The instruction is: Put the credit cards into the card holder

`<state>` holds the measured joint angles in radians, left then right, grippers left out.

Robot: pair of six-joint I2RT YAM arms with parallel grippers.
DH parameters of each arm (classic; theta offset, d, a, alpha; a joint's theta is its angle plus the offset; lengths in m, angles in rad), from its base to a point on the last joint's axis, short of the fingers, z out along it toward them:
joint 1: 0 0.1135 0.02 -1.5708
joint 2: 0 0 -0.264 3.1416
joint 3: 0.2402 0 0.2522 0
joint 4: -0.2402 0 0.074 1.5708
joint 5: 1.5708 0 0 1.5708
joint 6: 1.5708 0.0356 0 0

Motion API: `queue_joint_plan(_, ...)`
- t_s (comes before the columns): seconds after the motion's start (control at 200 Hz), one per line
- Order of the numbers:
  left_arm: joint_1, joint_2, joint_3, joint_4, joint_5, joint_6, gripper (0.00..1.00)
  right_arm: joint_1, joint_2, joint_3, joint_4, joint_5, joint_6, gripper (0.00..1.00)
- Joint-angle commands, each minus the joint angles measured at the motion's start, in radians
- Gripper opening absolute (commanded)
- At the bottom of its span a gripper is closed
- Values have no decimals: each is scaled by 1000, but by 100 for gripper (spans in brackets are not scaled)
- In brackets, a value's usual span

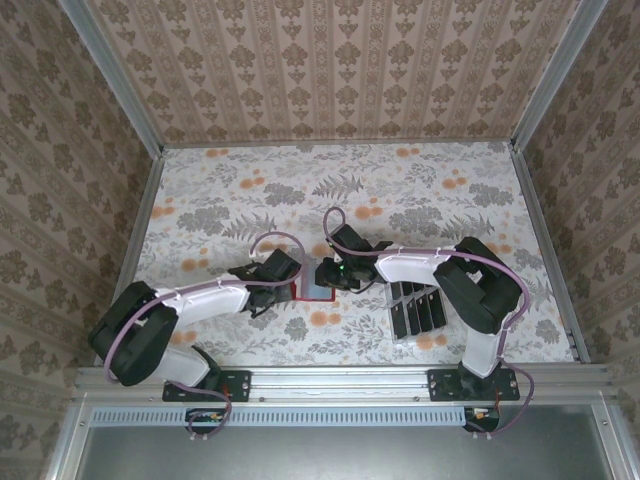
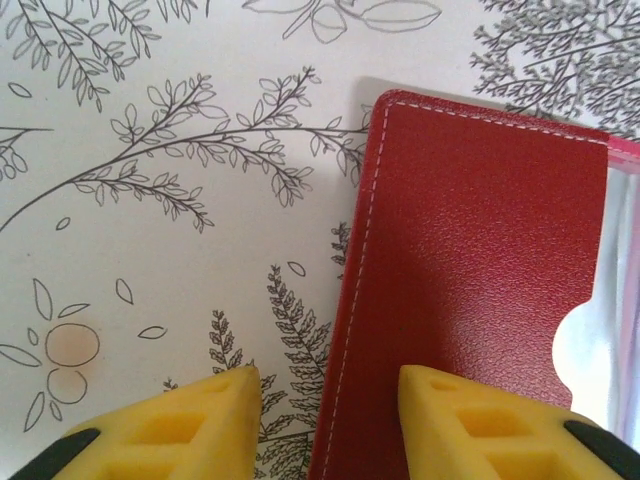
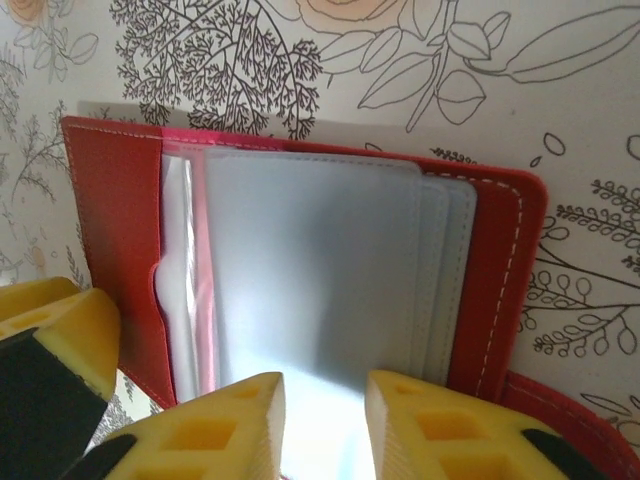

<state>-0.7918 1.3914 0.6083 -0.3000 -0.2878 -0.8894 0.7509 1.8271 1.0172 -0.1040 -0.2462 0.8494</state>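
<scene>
The card holder (image 2: pixel 470 290) runs off the left wrist view's right and bottom edges.

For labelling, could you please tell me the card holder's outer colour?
Red card holder; clearest in the left wrist view.

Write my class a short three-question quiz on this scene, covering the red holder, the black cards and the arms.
1. True or false: the holder lies open.
2. Where are the cards? A: inside the holder. B: near the right arm, outside the holder. C: in the left end effector.
3. Fill in: the holder's clear sleeves run between the fingers of the ___ end effector.
Key: 1 true; 2 B; 3 right end effector.
</scene>
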Motion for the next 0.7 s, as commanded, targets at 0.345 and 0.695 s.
queue_joint_plan(0.345, -6, -155, 18, -30, -4, 40, 46, -5, -108, 146, -239, 97, -135, 44)
queue_joint_plan(0.695, 2, -102, -9, -14, 1, 39, 46, 6, 0, 191, -244, 87, -149, 45)
